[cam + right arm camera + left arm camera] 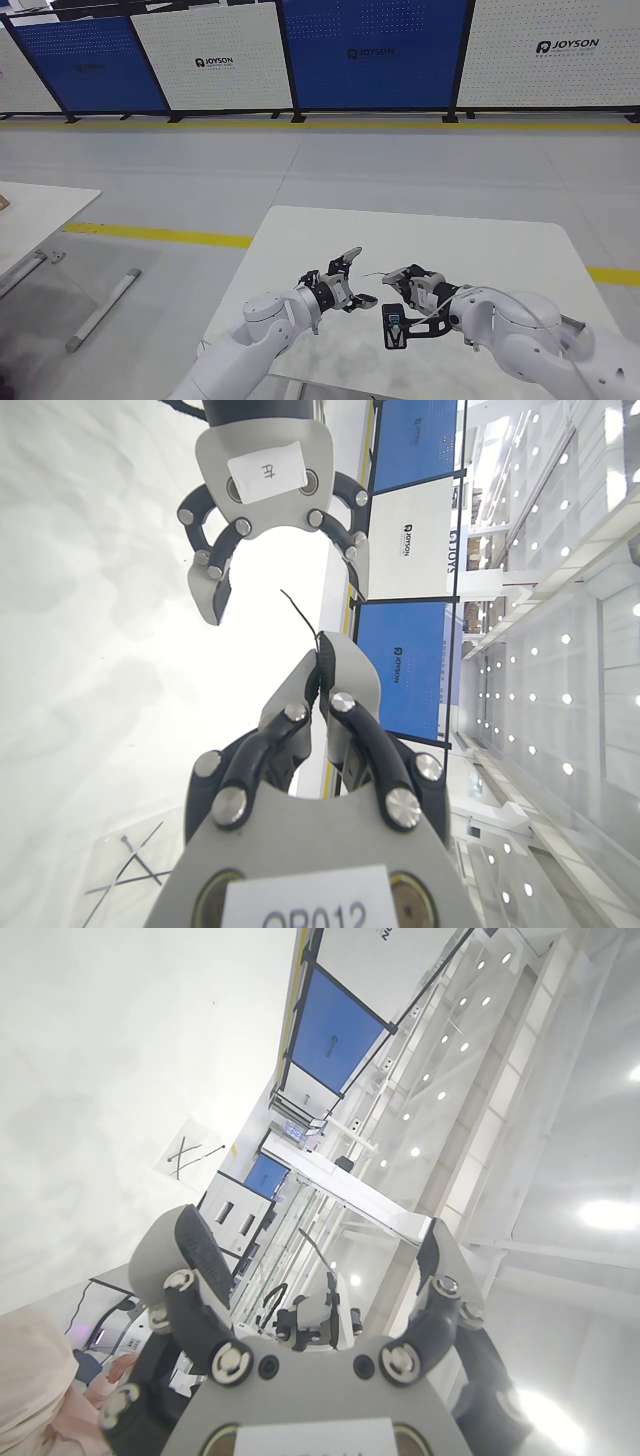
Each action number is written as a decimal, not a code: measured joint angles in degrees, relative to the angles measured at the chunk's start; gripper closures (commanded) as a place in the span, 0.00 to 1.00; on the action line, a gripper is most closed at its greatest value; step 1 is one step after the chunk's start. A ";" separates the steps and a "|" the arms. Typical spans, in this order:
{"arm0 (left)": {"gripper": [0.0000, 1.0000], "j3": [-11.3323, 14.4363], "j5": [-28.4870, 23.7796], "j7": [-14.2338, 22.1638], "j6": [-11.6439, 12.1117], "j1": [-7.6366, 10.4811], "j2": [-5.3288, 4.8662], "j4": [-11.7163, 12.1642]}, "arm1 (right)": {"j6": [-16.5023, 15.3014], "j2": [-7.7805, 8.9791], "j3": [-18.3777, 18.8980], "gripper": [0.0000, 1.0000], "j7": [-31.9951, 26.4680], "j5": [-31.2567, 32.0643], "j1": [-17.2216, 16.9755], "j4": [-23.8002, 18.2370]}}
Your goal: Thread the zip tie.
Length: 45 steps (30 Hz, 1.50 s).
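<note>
Two grippers hang over one table. The right gripper pinches one zip tie. The left gripper, at its 9 o'clock, has its fingers wide apart. Three spare ties lie on the table.

Only a thin tip of the zip tie sticks out past the right gripper. The rest of the strap is hidden between the closed pads. In the top view, just below the middle of the frame, the zip tie is a hairline at the tips of the right gripper, too thin to tell its end. The loose ties on the table lie crossed, so their number is unclear.
</note>
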State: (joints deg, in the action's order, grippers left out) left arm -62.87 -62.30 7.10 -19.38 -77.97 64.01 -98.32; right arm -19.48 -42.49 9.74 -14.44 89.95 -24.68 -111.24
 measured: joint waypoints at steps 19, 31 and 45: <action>0.00 -0.02 -0.13 -0.64 1.83 0.27 -0.39 -0.81 | 0.00 -0.16 1.14 1.00 -0.62 0.00 -1.56 0.07; 0.95 -0.47 1.26 2.13 1.69 -1.57 -0.46 -1.93 | 0.00 -0.15 1.14 1.00 -0.62 0.00 -1.56 0.07; 1.00 -1.19 1.11 2.34 1.46 -2.72 -0.38 -3.66 | 0.00 -0.15 1.14 1.00 -0.62 0.00 -1.56 0.07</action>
State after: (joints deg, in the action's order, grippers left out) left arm -64.06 -61.19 9.43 -17.92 -80.69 63.64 -101.99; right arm -19.48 -42.64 10.88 -15.06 89.95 -26.24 -111.16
